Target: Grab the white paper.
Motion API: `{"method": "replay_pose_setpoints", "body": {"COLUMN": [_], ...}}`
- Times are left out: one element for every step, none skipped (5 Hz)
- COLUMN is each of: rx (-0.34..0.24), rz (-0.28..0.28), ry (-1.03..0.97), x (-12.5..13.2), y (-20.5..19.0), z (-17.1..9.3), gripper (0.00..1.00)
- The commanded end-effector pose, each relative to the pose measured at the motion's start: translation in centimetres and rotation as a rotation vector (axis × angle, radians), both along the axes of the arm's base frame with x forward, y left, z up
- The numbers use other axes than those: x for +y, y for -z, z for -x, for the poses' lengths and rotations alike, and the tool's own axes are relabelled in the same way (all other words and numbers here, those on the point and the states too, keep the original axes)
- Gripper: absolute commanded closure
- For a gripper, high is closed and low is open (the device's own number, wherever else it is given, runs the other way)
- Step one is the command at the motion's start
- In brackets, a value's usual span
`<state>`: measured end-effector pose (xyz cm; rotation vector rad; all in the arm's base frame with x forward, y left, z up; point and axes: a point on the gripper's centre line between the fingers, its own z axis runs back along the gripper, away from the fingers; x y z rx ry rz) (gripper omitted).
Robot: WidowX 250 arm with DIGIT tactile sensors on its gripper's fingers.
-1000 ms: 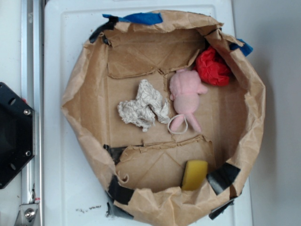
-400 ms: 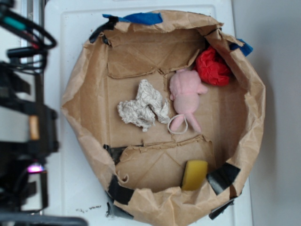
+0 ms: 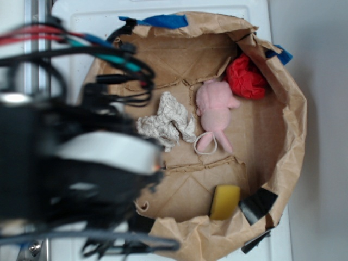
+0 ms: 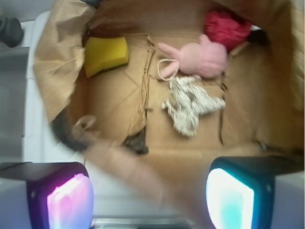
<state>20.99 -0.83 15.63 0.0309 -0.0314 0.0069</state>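
The white paper [image 3: 166,120] [image 4: 192,104] lies crumpled near the middle of the floor of a brown cardboard box [image 3: 296,130] [image 4: 57,57] that sits on a white desk [image 3: 70,32]. Just beside it, on the side towards the red wad, is the pink toy [image 3: 215,111] [image 4: 198,56], with a thin pale loop [image 3: 206,144] [image 4: 165,69] at its lower end close to the paper's edge; whether toy and paper touch cannot be told. The red wad [image 3: 246,77] [image 4: 227,26] sits in a corner just beyond the toy. A yellow sponge [image 3: 225,202] [image 4: 106,55] rests against another wall, well apart from the paper.

In the exterior view the arm [image 3: 81,163], blurred, with a bundle of cables [image 3: 81,49], covers the box's left side and reaches to the paper's edge. In the wrist view the gripper [image 4: 150,198] hangs above the box's near wall, its two fingers [image 4: 66,198] spread wide apart with nothing between them; the paper lies beyond them, uncovered from above.
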Motion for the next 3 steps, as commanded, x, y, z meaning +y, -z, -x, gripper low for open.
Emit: {"method": "replay_pose_setpoints", "body": {"rx": [-0.033, -0.028, 0.035], "rz": [0.044, 0.007, 0.023], "ry": [0.018, 0.039, -0.008], "x": [1.6, 1.9, 3.6], "y": [3.0, 5.2, 7.1], "z": [-1.4, -0.4, -0.8], "gripper": [0.00, 0.00, 0.00]}}
